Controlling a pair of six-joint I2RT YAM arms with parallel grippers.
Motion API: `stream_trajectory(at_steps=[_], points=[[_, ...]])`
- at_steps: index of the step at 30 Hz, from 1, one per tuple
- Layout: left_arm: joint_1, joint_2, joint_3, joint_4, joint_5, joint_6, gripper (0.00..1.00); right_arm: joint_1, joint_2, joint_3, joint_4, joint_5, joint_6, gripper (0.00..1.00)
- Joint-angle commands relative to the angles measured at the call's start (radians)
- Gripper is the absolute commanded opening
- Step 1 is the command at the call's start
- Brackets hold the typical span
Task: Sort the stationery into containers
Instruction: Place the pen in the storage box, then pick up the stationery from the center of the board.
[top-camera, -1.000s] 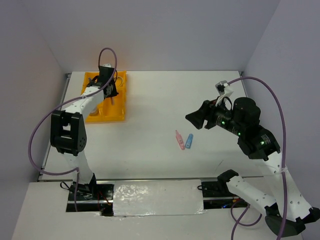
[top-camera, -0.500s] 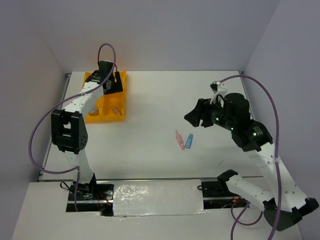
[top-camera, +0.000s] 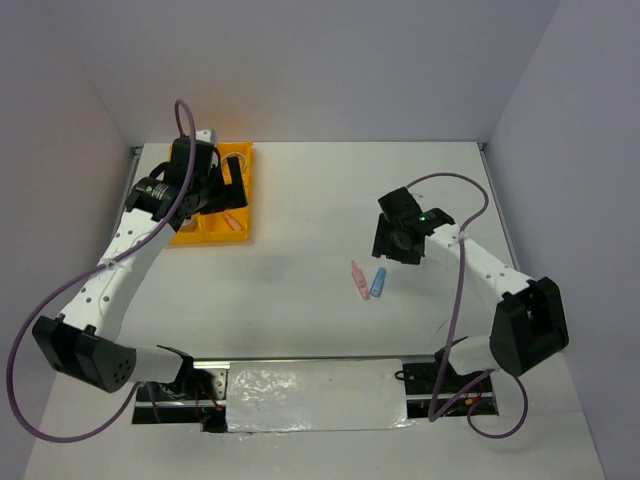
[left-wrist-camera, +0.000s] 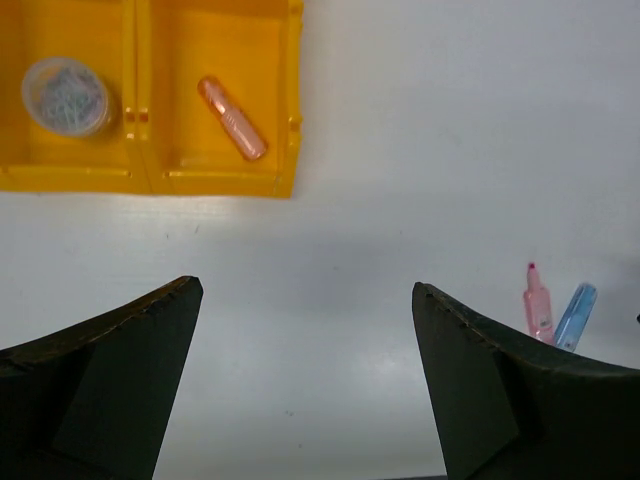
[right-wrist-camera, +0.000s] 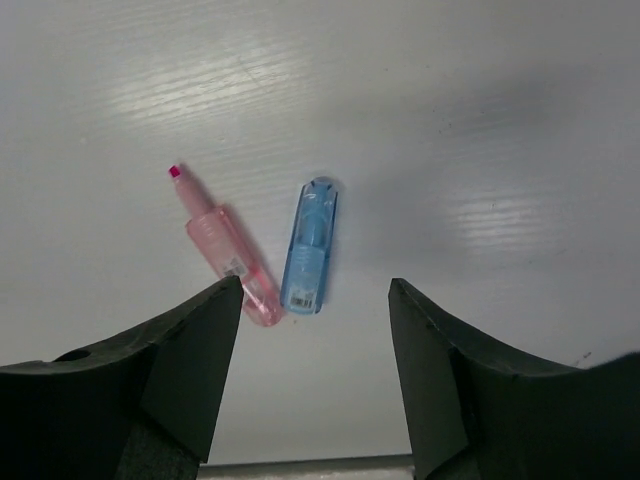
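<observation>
The orange-yellow tray (top-camera: 205, 234) (left-wrist-camera: 220, 183) stands at the far left of the table. One near compartment holds a round grey-clear jar (left-wrist-camera: 66, 95); the one beside it holds a pink tapered piece (left-wrist-camera: 232, 118) (top-camera: 232, 219). My left gripper (top-camera: 218, 186) (left-wrist-camera: 305, 290) hangs over the tray's right side, open and empty. A second pink piece (top-camera: 357, 281) (right-wrist-camera: 222, 247) and a blue piece (top-camera: 378, 282) (right-wrist-camera: 311, 245) lie side by side on the table. My right gripper (top-camera: 393, 245) (right-wrist-camera: 315, 285) hovers just above and right of them, open, the blue piece's end near the gap.
Grey walls close in the white table at the back and on both sides. The left arm's purple cable (top-camera: 182, 125) loops above the tray. A taped strip (top-camera: 310, 395) runs along the near edge between the arm bases.
My left gripper opened, left a pink piece in the tray and drew back. My right gripper swung left and down, over the pink and blue pieces.
</observation>
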Motion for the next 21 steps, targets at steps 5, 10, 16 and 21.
stream_trajectory(at_steps=[5, 10, 16, 21], points=[[0.001, -0.054, -0.02, -0.126, 0.005, 0.045, 0.99, -0.002, 0.152, -0.049, 0.144, 0.062, 0.071, 0.6], [0.001, -0.045, 0.024, -0.152, 0.011, 0.068, 0.99, -0.001, 0.221, -0.063, 0.191, 0.024, 0.08, 0.57], [0.001, -0.045, 0.001, -0.151, 0.017, 0.088, 0.99, 0.013, 0.255, -0.13, 0.253, -0.012, 0.094, 0.57], [0.001, -0.032, 0.003, -0.143, 0.026, 0.099, 0.99, 0.034, 0.244, -0.201, 0.274, -0.006, 0.121, 0.55]])
